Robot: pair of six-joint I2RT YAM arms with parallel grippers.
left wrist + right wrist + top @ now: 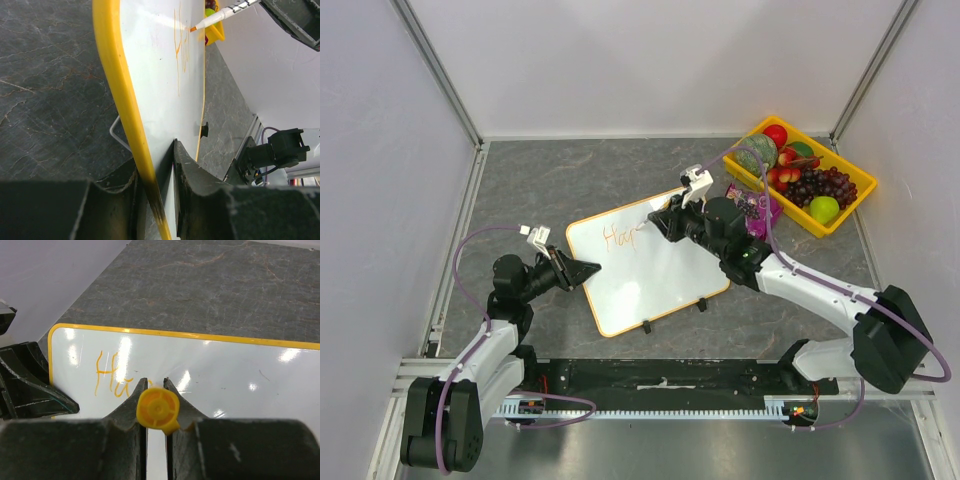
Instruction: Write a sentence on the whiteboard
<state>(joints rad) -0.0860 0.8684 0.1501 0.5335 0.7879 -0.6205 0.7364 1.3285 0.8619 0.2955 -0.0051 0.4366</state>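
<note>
— Where's my left side?
— Your left gripper (155,165), at the left of the overhead view, is pinching the whiteboard (660,285) by its left edge, the yellow rim between the fingers.
— And the board?
— It's mid-frame on the grey table (550,180). The sentence (618,237) in its upper left shows orange "Ha" and another stroke.
— Right side?
— Your right gripper (155,385) is clamped on the marker (158,410), its tip against the board just right of the letters.
</note>
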